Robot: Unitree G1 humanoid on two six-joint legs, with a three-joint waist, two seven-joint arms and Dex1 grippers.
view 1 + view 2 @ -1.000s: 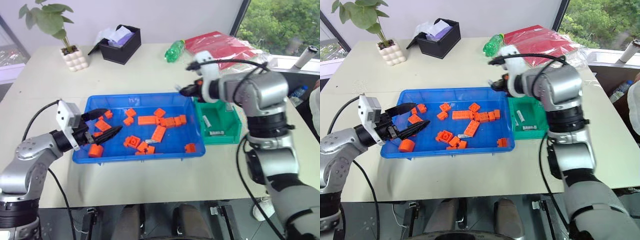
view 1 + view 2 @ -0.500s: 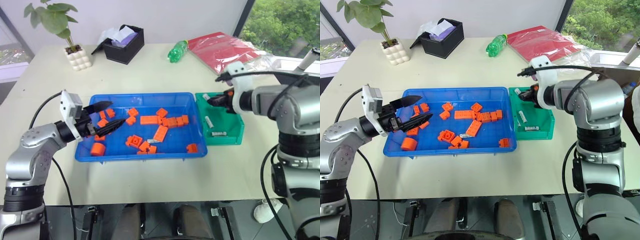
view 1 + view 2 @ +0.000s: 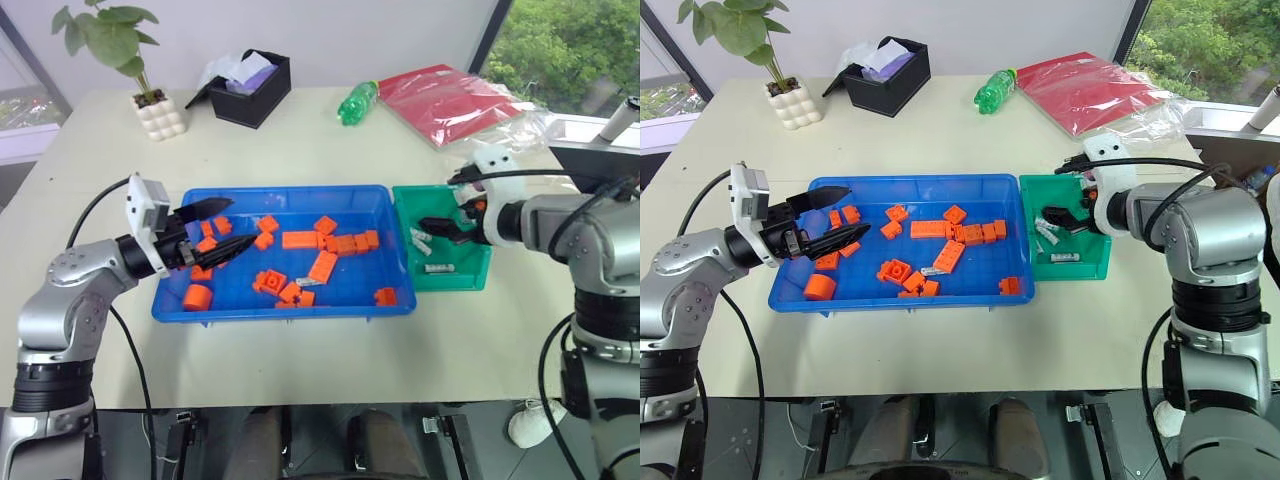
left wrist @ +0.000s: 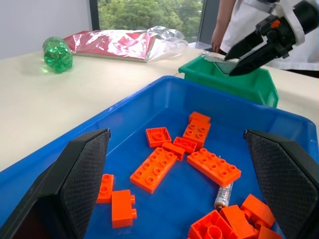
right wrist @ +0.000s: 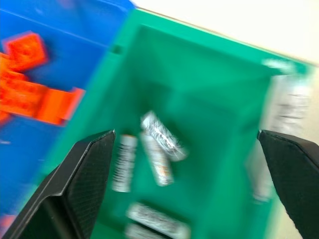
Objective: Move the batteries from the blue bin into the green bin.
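The right gripper [image 3: 428, 227] hangs over the green bin [image 3: 470, 270], jaws wide, empty; several batteries [image 5: 158, 149] lie inside. The left gripper [image 3: 222, 228], jaws spread, empty, hovers over the blue bin [image 3: 300, 310]. One battery [image 4: 223, 191] lies among orange bricks [image 3: 298, 240], near six o'clock; a careless grab may pinch a brick instead.

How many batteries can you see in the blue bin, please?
1. The battery lies among the orange bricks near the middle of the blue bin; more may be hidden beneath bricks.

The two head views look forward and down over the whole table [image 3: 300, 380], the left wrist view skims low and close across the blue bin [image 4: 149, 94], and the right wrist view peers closely into the green bin [image 5: 199, 59].
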